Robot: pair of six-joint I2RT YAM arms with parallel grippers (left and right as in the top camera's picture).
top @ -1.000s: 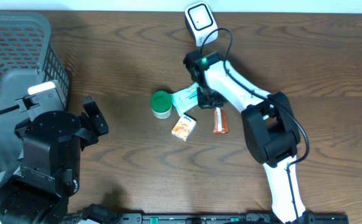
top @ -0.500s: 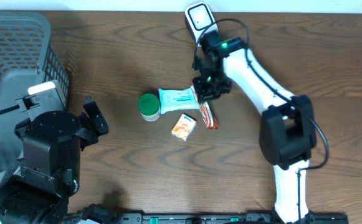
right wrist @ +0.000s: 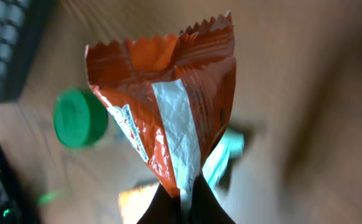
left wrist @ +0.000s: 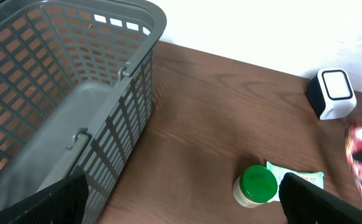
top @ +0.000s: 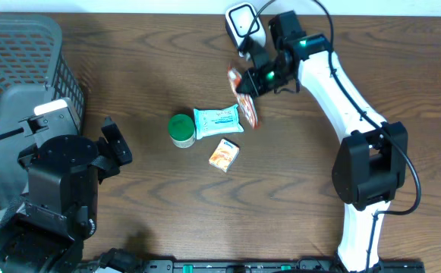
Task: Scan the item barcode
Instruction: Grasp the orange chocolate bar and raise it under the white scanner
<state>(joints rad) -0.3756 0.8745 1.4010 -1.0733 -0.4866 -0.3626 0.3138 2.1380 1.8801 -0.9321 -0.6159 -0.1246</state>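
My right gripper (top: 255,82) is shut on the lower end of an orange snack packet (top: 245,97), held above the table just below the white scanner (top: 241,21). In the right wrist view the packet (right wrist: 168,106) stands up from the closed fingers (right wrist: 168,208), showing its white back seam. Its barcode is hidden. The left wrist view catches the packet (left wrist: 360,158) blurred at the right edge, under the scanner (left wrist: 334,92). My left gripper (left wrist: 181,205) is open and holds nothing, near the basket.
A green-lidded jar (top: 181,129), a teal wipes pack (top: 218,120) and a small orange box (top: 225,154) lie mid-table. A grey mesh basket (top: 15,83) fills the far left, beside the left arm.
My right gripper has lifted the orange packet off the table and carried it up and back toward the scanner. The jar and wipes pack shifted left earlier. The left arm has not moved.
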